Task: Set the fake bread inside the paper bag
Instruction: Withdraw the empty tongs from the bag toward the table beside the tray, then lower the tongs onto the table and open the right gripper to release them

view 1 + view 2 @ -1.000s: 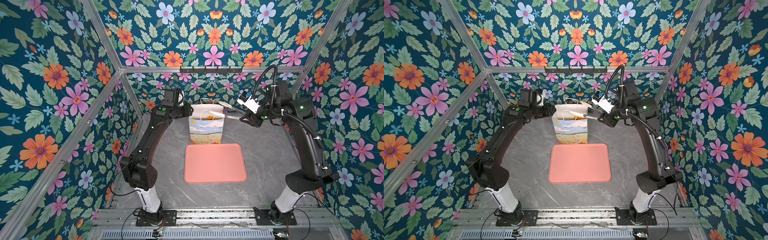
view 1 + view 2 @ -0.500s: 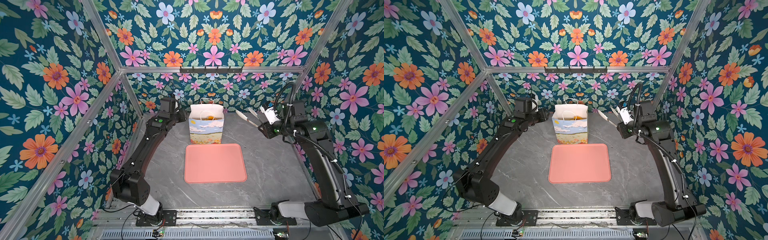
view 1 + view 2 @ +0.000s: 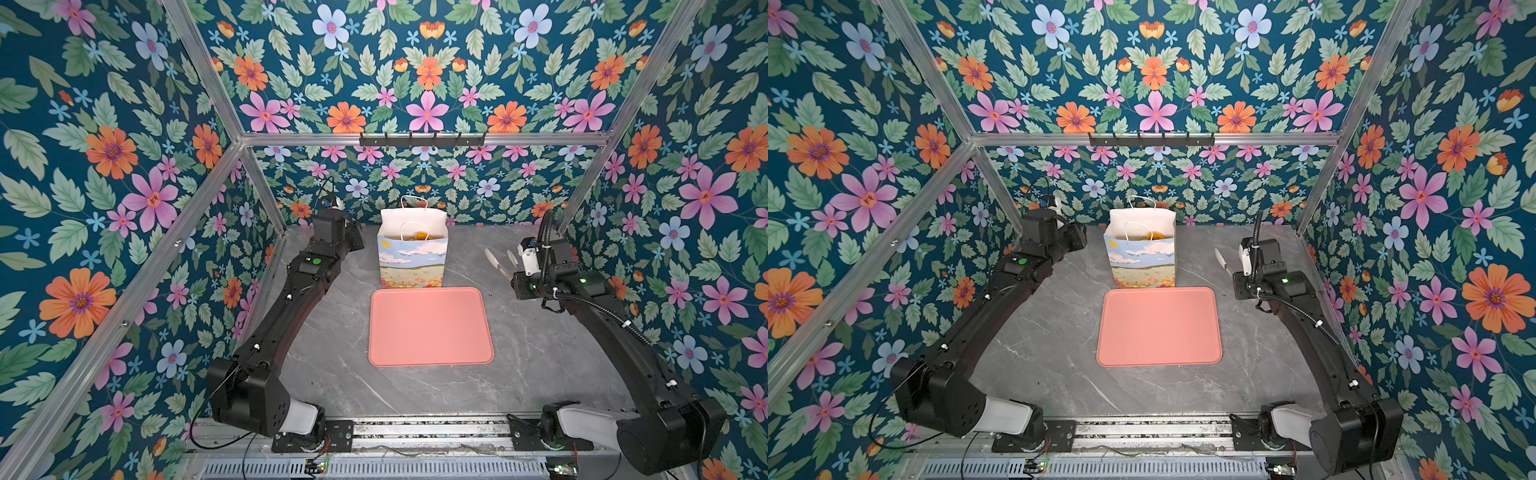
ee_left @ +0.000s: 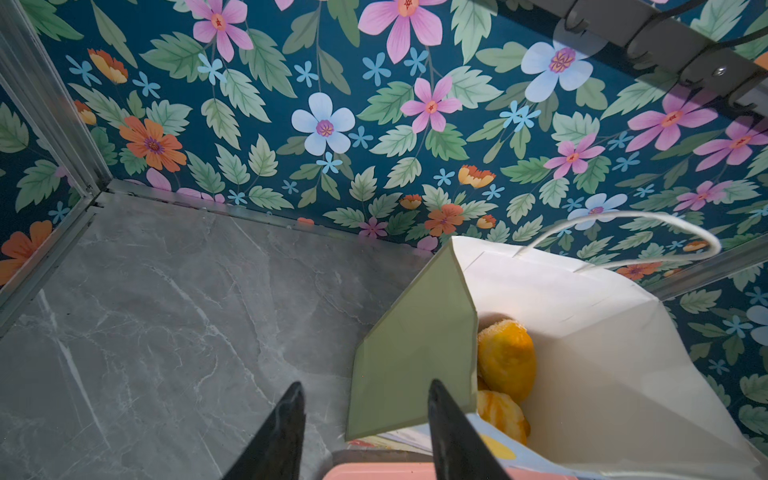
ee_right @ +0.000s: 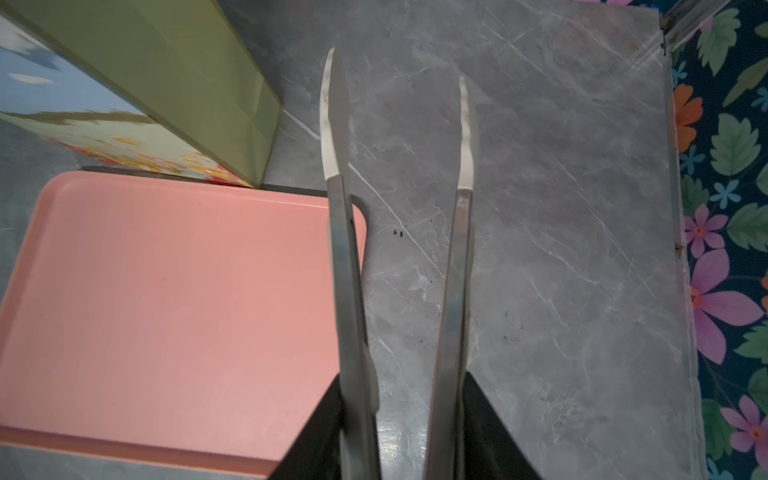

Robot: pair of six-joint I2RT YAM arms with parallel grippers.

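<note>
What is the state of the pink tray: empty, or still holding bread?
Empty. In both top views the pink tray is bare; the visible fake bread lies inside the paper bag.

- Dark teal wallpaper [image 3: 424, 83] with pink, orange and pale blue flowers and green leaves, covering back and side walls in both top views.
- Aluminium frame bars [image 3: 540, 139] along the wall edges.
- Black hook rail [image 3: 422, 139] at upper centre, on the horizontal bar.
- Grey marble-veined table [image 3: 540, 353] across the lower middle.
- Slotted metal rail [image 3: 415, 430] along the bottom edge.
- Soft, even light.
</note>
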